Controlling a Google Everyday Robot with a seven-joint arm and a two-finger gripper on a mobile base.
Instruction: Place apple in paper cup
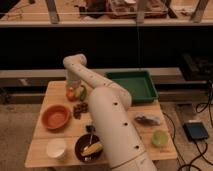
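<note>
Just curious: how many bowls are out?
2: orange-red bowl, left on the table; dark brown bowl, near edge. The arm may hide more. Gripper sits at the apple, far left.

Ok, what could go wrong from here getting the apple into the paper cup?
The gripper is down at the apple, with the green pepper right beside it, so it may nudge that. The paper cup sits near the front edge of the table, past the orange-red bowl, and could tip.

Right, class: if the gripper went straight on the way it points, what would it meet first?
The gripper points down, right over the apple beside the green pepper, so it would probably meet the apple first. Depth is unclear, and it may already touch it.
</note>
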